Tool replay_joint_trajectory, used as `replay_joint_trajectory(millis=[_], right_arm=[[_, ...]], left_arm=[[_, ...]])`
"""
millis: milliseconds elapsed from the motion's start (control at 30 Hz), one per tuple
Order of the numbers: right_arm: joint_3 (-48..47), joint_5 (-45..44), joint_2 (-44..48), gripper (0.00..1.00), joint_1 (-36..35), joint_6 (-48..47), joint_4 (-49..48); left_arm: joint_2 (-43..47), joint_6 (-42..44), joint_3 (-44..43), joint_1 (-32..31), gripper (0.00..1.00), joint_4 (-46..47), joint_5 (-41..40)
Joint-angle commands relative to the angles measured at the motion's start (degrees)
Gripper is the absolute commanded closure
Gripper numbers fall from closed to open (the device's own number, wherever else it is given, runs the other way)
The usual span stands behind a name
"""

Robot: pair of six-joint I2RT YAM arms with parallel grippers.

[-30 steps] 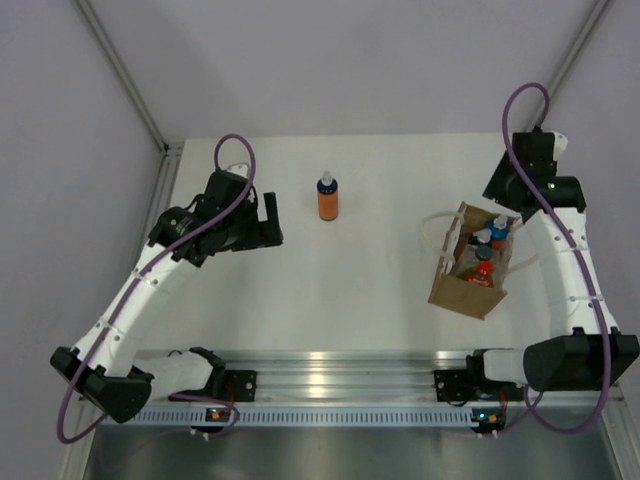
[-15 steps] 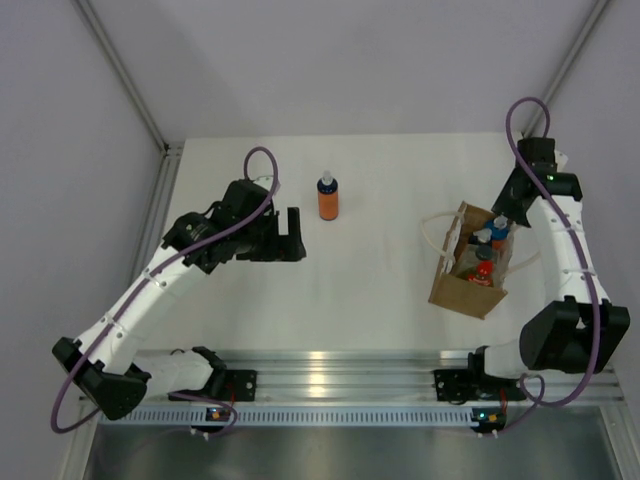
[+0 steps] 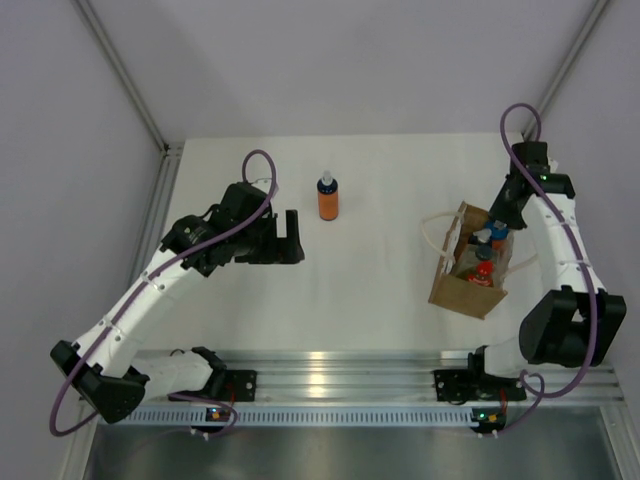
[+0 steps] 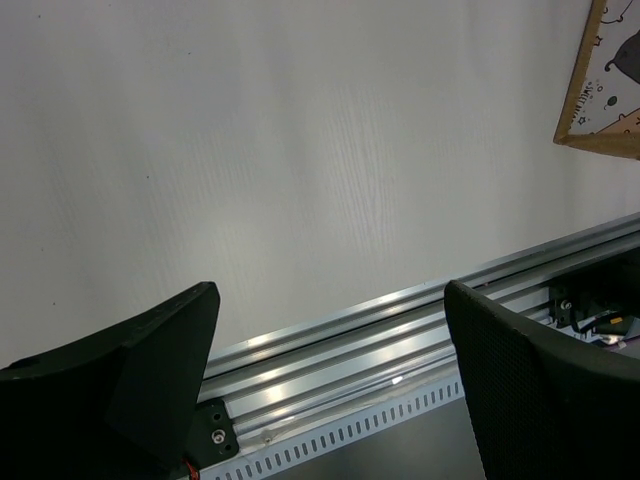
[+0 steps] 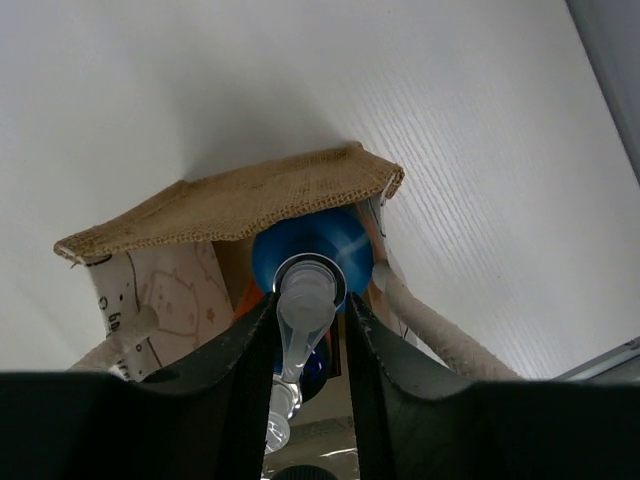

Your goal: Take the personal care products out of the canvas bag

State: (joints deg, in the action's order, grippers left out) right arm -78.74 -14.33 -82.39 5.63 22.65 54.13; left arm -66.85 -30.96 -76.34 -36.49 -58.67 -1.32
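The tan canvas bag (image 3: 462, 285) stands at the right with its mouth open. Inside it show a light-blue cap (image 3: 499, 222) and a red-capped bottle (image 3: 483, 268). My right gripper (image 3: 497, 226) reaches into the bag's mouth. In the right wrist view its fingers (image 5: 245, 350) are still part open around the clear top of the blue-capped bottle (image 5: 305, 290), with the blue cap (image 5: 345, 245) right behind and the bag's rim (image 5: 240, 205) above. An orange bottle with a dark-blue cap (image 3: 327, 198) stands alone on the table. My left gripper (image 3: 290, 236) hovers open and empty.
The bag's white loop handles (image 3: 436, 228) hang out to its left and right. The aluminium rail (image 3: 330, 365) runs along the near edge and shows in the left wrist view (image 4: 400, 340). A corner of the bag's printed side (image 4: 610, 80) shows there too.
My right gripper has come down from behind the bag into its mouth, onto the bottle tops. My left arm moved right toward the middle, then stayed.
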Motion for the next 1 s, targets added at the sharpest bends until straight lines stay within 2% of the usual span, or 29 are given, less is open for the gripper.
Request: replay_joint_trajectory(millis=[0,133,233,533,967], right_arm=[[0.43,-0.44,-0.23,0.69,-0.35,0.46,-2.89],[1.31,-0.53,-0.05,0.72,-0.44,0.55,-3.59],[1.66,-0.7,-0.23,0.8,-0.36,0.72,-3.94],[-0.18,-1.32,1.09,0.73,-0.35,0.11,-3.68],[-1.06,-1.84,-0.31,0.73,-0.44,-0.94,-3.5]], left_arm=[[0.84,0.38,0.05,-0.07,0.02,2.25,-0.08],[0.84,0.46,-0.04,-0.07,0.02,2.25,0.18],[0.67,0.46,-0.13,-0.07,0.02,2.16,0.18],[0.4,0.55,0.13,-0.07,0.02,2.25,0.44],[0.23,0.55,0.31,-0.07,0.02,2.16,0.79]])
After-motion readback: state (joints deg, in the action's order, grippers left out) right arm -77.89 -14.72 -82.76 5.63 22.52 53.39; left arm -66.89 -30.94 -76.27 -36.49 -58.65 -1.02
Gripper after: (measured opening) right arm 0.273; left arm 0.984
